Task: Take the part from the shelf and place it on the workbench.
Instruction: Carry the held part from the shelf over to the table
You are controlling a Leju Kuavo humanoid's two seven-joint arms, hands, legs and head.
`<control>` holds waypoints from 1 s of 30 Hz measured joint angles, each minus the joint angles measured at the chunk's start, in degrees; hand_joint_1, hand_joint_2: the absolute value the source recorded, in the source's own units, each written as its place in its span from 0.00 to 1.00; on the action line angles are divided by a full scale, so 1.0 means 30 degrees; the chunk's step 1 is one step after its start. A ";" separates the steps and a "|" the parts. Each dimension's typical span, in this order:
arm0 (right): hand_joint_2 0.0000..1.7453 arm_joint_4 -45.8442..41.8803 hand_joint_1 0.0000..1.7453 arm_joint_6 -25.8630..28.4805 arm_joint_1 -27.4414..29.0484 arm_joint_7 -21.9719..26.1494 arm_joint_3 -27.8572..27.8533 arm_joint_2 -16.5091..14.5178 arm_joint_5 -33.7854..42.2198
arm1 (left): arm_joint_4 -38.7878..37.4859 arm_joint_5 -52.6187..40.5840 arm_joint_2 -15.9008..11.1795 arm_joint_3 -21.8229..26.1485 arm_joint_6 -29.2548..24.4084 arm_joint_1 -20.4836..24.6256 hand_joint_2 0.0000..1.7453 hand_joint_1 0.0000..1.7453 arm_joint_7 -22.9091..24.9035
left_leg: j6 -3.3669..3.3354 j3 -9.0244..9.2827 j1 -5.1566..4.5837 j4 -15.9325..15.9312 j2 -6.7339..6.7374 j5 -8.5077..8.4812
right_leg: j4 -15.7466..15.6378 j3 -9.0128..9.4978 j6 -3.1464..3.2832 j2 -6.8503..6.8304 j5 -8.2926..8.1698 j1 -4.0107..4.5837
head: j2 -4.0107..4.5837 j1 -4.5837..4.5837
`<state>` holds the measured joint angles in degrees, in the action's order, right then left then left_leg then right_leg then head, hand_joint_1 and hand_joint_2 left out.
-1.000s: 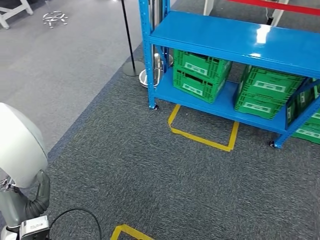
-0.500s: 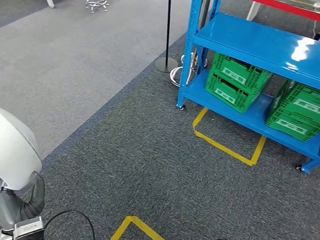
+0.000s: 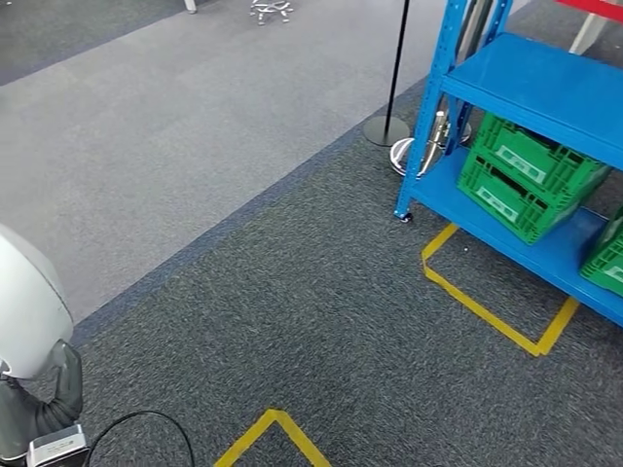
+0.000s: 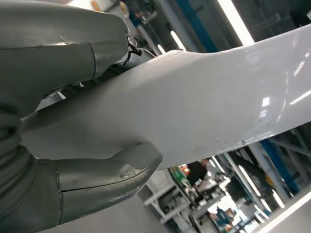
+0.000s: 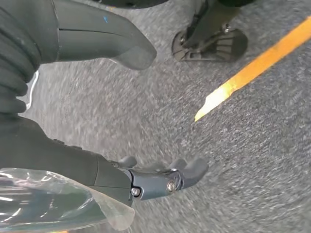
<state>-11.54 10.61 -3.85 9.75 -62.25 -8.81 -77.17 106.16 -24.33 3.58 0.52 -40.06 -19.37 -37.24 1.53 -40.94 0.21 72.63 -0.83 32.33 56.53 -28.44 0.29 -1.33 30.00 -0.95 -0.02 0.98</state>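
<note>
Since the large white glossy moulded part is gripped between the thumb and fingers of the left hand, the picking from the blue steel shelf, seen at two o'clock in the head view, is judged done; placing on the workbench is left. The right hand hangs over grey carpet with fingers apart, though a clear film near it is perhaps held. White labels on the green slatted plastic crates cannot be read.

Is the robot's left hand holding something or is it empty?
Holding something. In the left wrist view the left hand grips a big smooth white part, with a thick grey finger on each side of it.
</note>
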 joint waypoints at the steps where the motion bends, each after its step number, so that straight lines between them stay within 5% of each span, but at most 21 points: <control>1: 1.00 0.0000 0.00 0.0004 0.0007 0.0000 0.0002 0.0000 -0.0004 | 0.0000 0.0000 0.0007 0.0013 0.0000 -0.0028 1.00 1.00 0.0000 | 0.0046 -0.0201 0.0049 0.0628 0.0082 0.0151 | 0.0004 -0.0008 -0.0002 -0.0304 0.0013 0.0008 | 0.0000 0.0002; 3: 1.00 0.0000 0.00 0.0006 -0.0029 0.0004 0.0004 -0.0002 -0.0007 | 0.0000 0.0000 0.0016 0.0038 0.0000 -0.0063 1.00 1.00 0.0000 | 0.0051 0.0552 0.0103 -0.0501 0.0277 -0.0618 | 0.0007 0.0033 -0.0047 -0.0830 0.0054 0.0011 | 0.0000 0.0004; 6: 1.00 0.0000 0.00 0.0005 -0.0081 0.0020 0.0009 -0.0007 -0.0013 | 0.0000 0.0000 0.0020 0.0044 0.0000 -0.0040 1.00 1.00 0.0000 | -0.0232 0.2619 -0.0074 -0.4276 0.1390 -0.1896 | 0.0030 0.0114 -0.0261 -0.1467 0.0207 0.0119 | 0.0000 -0.0002; 7: 1.00 0.0000 0.00 0.0005 -0.0096 0.0023 0.0009 -0.0007 -0.0015 | 0.0000 0.0000 0.0020 0.0046 -0.0002 -0.0040 1.00 1.00 0.0000 | -0.0368 0.2848 -0.0151 -0.4774 0.1600 -0.1929 | 0.0037 0.0139 -0.0356 -0.1654 0.0261 0.0169 | 0.0000 -0.0004; 9: 1.00 0.0000 0.00 0.0006 -0.0164 0.0024 0.0009 -0.0009 -0.0020 | 0.0002 -0.0002 0.0016 0.0055 -0.0002 -0.0091 1.00 1.00 0.0000 | -0.0626 0.2777 -0.0216 -0.4877 0.1314 -0.1893 | 0.0004 0.0241 -0.0557 -0.2040 0.0318 0.0210 | 0.0000 -0.0009; 10: 1.00 0.0000 0.00 0.0005 -0.0208 0.0025 0.0011 -0.0013 -0.0025 | 0.0004 -0.0004 0.0022 0.0058 -0.0002 -0.0126 1.00 1.00 0.0000 | -0.0751 0.2765 -0.0191 -0.4938 0.1108 -0.1942 | 0.0049 0.0275 -0.0661 -0.1988 0.0413 0.0188 | 0.0000 -0.0007; 12: 1.00 0.0000 0.00 0.0006 -0.0264 0.0029 0.0016 -0.0024 -0.0036 | 0.0007 -0.0004 0.0040 0.0075 -0.0007 -0.0116 1.00 1.00 0.0000 | -0.1002 0.2764 -0.0089 -0.5085 0.0698 -0.2075 | 0.0944 -0.0123 -0.0814 -0.1094 0.1075 0.0131 | 0.0000 -0.0088; 15: 1.00 0.0002 0.00 0.0005 -0.0177 0.0020 0.0024 -0.0031 -0.0002 | 0.0005 -0.0005 0.0100 0.0091 0.0009 -0.0071 1.00 1.00 0.0000 | -0.1175 0.2688 -0.0046 -0.5106 0.0030 -0.2152 | 0.4739 -0.2036 -0.0859 0.0296 0.2751 0.0091 | 0.0000 -0.0200; 17: 1.00 0.0005 0.00 0.0005 -0.0083 0.0007 0.0022 -0.0031 0.0031 | 0.0002 -0.0009 0.0118 0.0091 0.0026 -0.0074 1.00 1.00 0.0000 | -0.1186 0.2684 -0.0060 -0.5075 -0.0527 -0.2161 | 0.5628 -0.2669 -0.0849 0.0430 0.2574 0.0095 | 0.0000 -0.0200; 19: 1.00 0.0007 0.00 0.0005 -0.0053 0.0000 0.0020 -0.0029 0.0064 | 0.0000 -0.0013 0.0118 0.0091 0.0035 -0.0071 1.00 1.00 0.0000 | -0.1148 0.2704 -0.0039 -0.4993 -0.1077 -0.2141 | 0.3541 -0.1902 -0.0808 0.0695 0.1070 0.0060 | 0.0000 -0.0202; 21: 1.00 0.0013 0.00 0.0007 -0.0055 0.0000 0.0022 -0.0040 0.0135 | 0.0000 -0.0015 0.0122 0.0095 0.0031 -0.0043 1.00 1.00 0.0004 | -0.0982 0.2615 -0.0040 -0.4819 -0.1573 -0.2099 | 0.1184 -0.0906 -0.0766 0.1529 0.0134 -0.0012 | 0.0000 -0.0195; 23: 1.00 0.0016 0.00 0.0018 -0.0051 -0.0007 0.0022 -0.0055 0.0208 | 0.0000 -0.0020 0.0126 0.0098 0.0013 -0.0005 1.00 1.00 0.0005 | -0.0715 0.2465 -0.0005 -0.4737 -0.2005 -0.2126 | 0.0455 -0.0513 -0.0660 0.1943 0.0143 0.0000 | 0.0000 -0.0197; 24: 1.00 0.0016 0.00 0.0031 -0.0051 -0.0013 0.0020 -0.0062 0.0230 | 0.0000 -0.0016 0.0126 0.0100 0.0005 -0.0002 1.00 1.00 0.0004 | -0.0584 0.2398 0.0042 -0.4751 -0.2224 -0.2184 | 0.0413 -0.0447 -0.0551 0.1760 0.0110 0.0025 | 0.0000 -0.0197; 25: 1.00 0.0015 0.00 0.0042 -0.0062 -0.0018 0.0018 -0.0071 0.0241 | 0.0000 -0.0015 0.0127 0.0106 0.0000 -0.0014 1.00 1.00 0.0002 | -0.0471 0.2358 0.0057 -0.4733 -0.2170 -0.2193 | 0.0358 -0.0372 -0.0407 0.1531 0.0053 0.0027 | 0.0000 -0.0204; 27: 1.00 0.0015 0.00 0.0057 -0.0069 -0.0009 0.0016 -0.0098 0.0244 | 0.0000 -0.0005 0.0127 0.0113 -0.0004 0.0025 1.00 1.00 0.0000 | -0.0287 0.2015 0.0008 -0.4008 -0.1277 -0.1727 | 0.0237 -0.0270 -0.0161 0.1024 -0.0062 0.0009 | 0.0000 -0.0131; 29: 1.00 0.0015 0.00 0.0056 -0.0014 0.0002 0.0016 -0.0113 0.0239 | 0.0000 -0.0007 0.0133 0.0106 -0.0007 0.0115 1.00 1.00 0.0000 | -0.0148 0.1046 -0.0017 -0.1824 -0.0184 -0.0519 | 0.0196 -0.0237 -0.0038 0.0457 -0.0055 0.0056 | 0.0000 -0.0065; 30: 1.00 0.0015 0.00 0.0056 0.0026 -0.0005 0.0016 -0.0113 0.0239 | 0.0000 -0.0007 0.0138 0.0102 -0.0005 0.0136 1.00 1.00 0.0000 | -0.0098 0.0451 0.0007 -0.0507 0.0006 0.0059 | 0.0201 -0.0239 -0.0008 0.0155 -0.0030 0.0092 | 0.0000 -0.0062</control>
<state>-11.50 10.78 -3.78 9.73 -62.20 -9.15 -76.45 106.16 -24.35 3.99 0.83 -40.08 -18.96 -37.24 1.24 -39.59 0.23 71.11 -0.82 32.51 57.13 -29.16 0.27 -0.86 29.91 -0.67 -0.02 0.79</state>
